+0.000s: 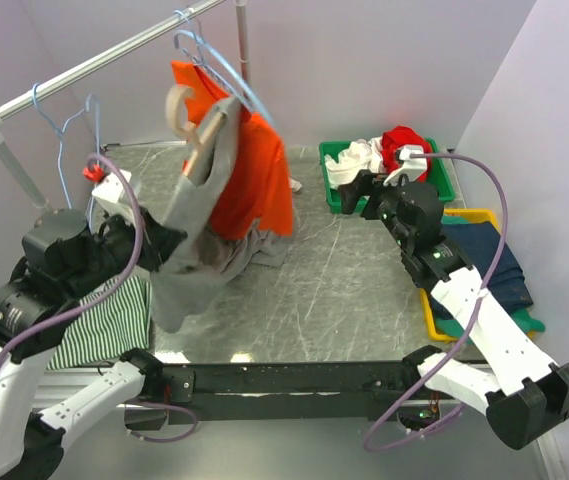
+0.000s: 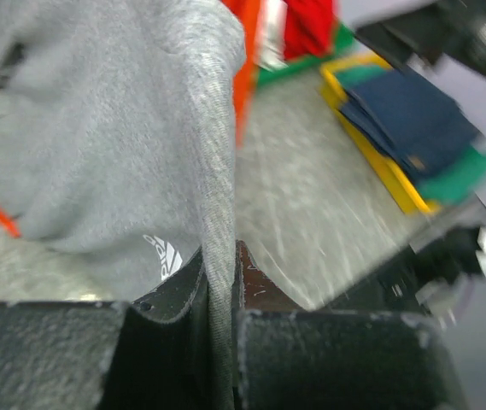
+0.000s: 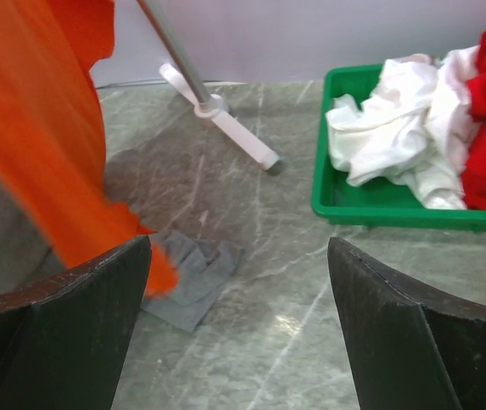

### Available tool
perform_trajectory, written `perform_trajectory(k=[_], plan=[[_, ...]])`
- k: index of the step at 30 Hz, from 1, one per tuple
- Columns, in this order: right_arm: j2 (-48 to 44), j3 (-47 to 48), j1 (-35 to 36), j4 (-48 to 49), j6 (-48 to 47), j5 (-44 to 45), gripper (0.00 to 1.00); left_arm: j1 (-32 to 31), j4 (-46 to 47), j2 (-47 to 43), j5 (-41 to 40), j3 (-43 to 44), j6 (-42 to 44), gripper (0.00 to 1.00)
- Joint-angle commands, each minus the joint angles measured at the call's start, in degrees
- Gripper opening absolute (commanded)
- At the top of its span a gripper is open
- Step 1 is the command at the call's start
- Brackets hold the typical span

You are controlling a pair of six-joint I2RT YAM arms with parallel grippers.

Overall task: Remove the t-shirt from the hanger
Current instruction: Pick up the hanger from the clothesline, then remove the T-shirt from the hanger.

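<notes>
The grey t-shirt [image 1: 189, 230] hides most of the hanger [image 1: 207, 138].

Top view overlooks the whole table [image 1: 344, 290]; both close wrist views share the green bin [image 3: 371, 209].

This looks like a robotics lab test cell. Plain pale walls [image 1: 384, 70] enclose a grey stone-patterned desk [image 1: 344, 280]. A left arm [image 1: 24, 330] and a right arm [image 1: 484, 330] are bolted at its near edge. A metal clothes rail [image 1: 94, 62] crosses overhead, and a green bin [image 3: 379, 212] and a yellow bin [image 1: 429, 310] hold garments.
</notes>
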Motion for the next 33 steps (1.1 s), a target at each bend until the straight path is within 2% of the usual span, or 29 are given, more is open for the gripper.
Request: perform_trajectory(k=[1,10,13,17,20,27,30,33], plan=[[-3.23,3.82,0.45,-2.57,-4.38,3.29,0.92,-0.38,4.48,-4.39,16.96,-2.94,4.22,0.01],[-7.19,5.14,0.36,-4.42,-6.58,5.31,0.96,-0.29,-0.18,-7.65,20.12,-5.67,7.82,0.01],[-8.33,5.32,0.45,-4.59,-7.02,5.49,0.96,-0.38,-0.1,-8.53,23.55,-5.76,9.66,0.01],[-10.27,5.49,0.36,-4.42,-8.86,5.75,0.98,-0.38,1.04,-7.84,24.17,-4.36,10.55,0.01],[-12.2,6.02,0.45,-4.33,-11.06,7.68,1.0,-0.38,2.1,-4.42,23.3,0.38,10.73,0.01],[-16.33,5.06,0.45,-3.28,-12.73,8.65,1.0,-0.38,5.17,8.14,20.57,22.41,10.82,0.01],[-17.3,4.01,0.36,-3.01,-12.91,8.57,1.0,-0.38,9.65,11.31,21.88,26.92,8.97,0.01],[-18.0,3.3,0.53,-3.09,-13.69,8.57,1.0,-0.29,13.86,13.08,25.82,27.46,7.3,0.01]])
